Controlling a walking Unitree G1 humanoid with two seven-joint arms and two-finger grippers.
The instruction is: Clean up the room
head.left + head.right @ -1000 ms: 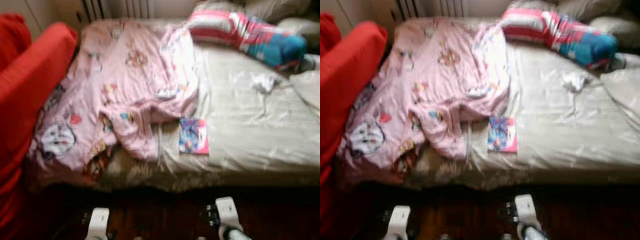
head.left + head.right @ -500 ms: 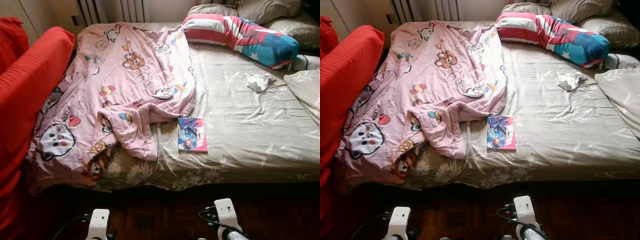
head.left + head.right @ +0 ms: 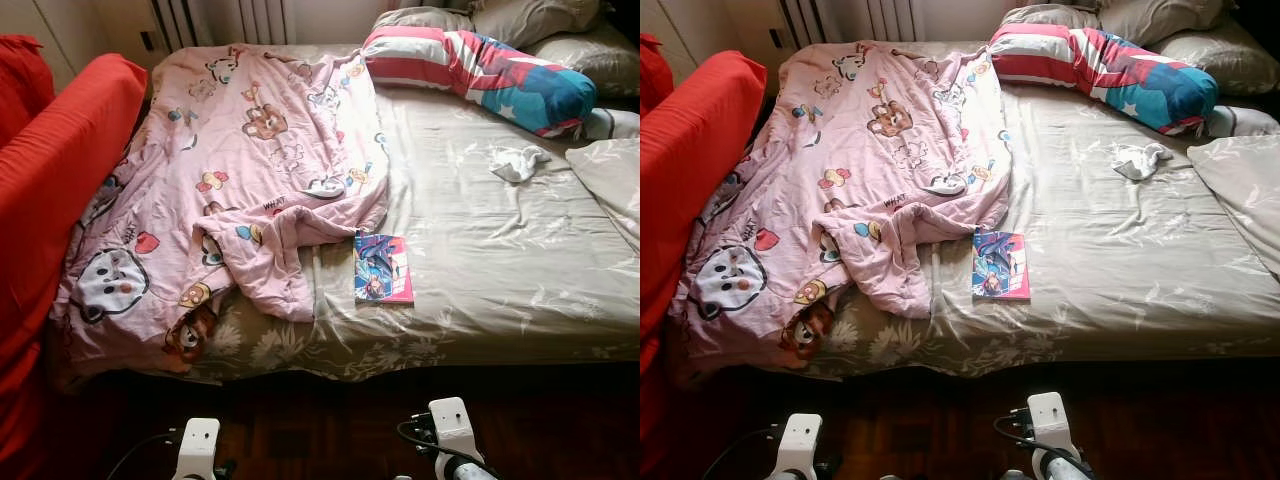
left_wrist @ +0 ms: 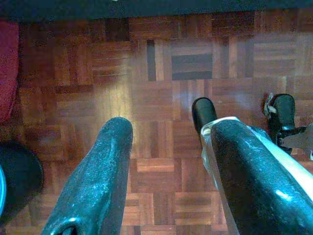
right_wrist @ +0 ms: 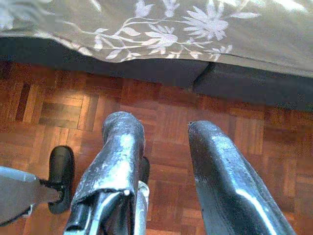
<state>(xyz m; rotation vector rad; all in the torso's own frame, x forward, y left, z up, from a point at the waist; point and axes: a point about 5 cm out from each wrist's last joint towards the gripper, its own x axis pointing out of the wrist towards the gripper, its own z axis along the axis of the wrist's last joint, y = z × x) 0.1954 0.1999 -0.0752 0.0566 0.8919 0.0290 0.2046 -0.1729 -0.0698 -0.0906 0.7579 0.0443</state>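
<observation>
Bed (image 3: 500,290): right in front of you, beige sheet with a floral edge hanging over the near side.
Pink blanket (image 3: 250,170): rumpled over the left half of the bed, cartoon animals all over it, one fold flopped toward the near edge.
Book (image 3: 383,268): colourful cover, lying flat on the sheet just right of that blanket fold, near the bed's front edge.
Striped pillow (image 3: 480,75): red, white and blue, at the far right of the bed, with grey pillows behind it.
White cloth (image 3: 518,163): small crumpled thing on the sheet, right side, just in front of the striped pillow.
Red sofa (image 3: 50,190): hard against the bed's left side.
Left gripper (image 4: 166,142): you've got it hanging high over the parquet floor (image 4: 146,73), fingers spread, nothing between them.
Right gripper (image 5: 161,142): also high above the floor close to the bed's near edge, fingers apart and empty.
</observation>
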